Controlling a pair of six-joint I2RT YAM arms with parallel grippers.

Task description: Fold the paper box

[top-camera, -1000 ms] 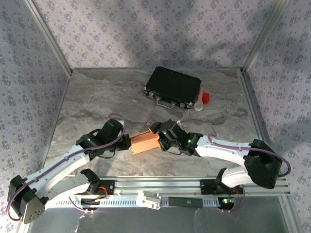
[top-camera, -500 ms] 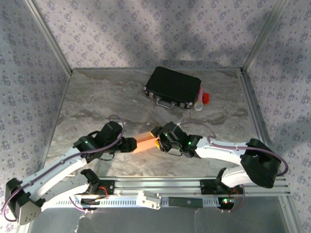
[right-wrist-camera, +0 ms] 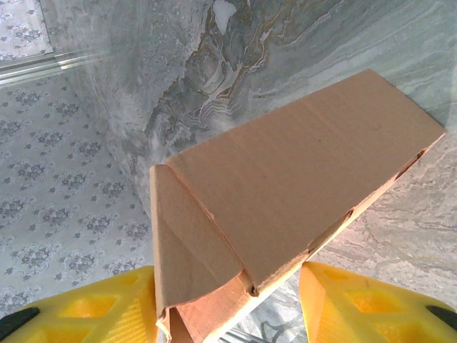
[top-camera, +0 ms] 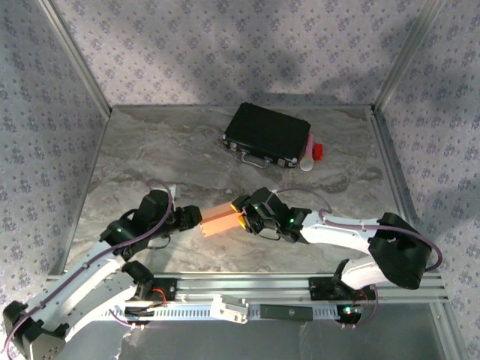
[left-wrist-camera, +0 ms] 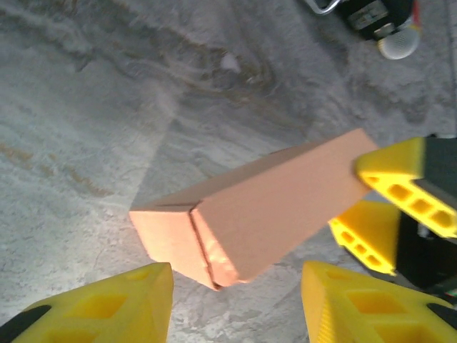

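Left hand released the smooth rectangular paper box.

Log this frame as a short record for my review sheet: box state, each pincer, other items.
paper box: folded into a long box shape, lying between the two arms
left pincer: open, fingers either side of the box's near end, not touching
right pincer: closing on the box's other end
other items: black case at the far side of the table

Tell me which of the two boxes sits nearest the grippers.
The salmon-pink paper box, the one between the left gripper and right gripper; the black case sits far back, untouched.
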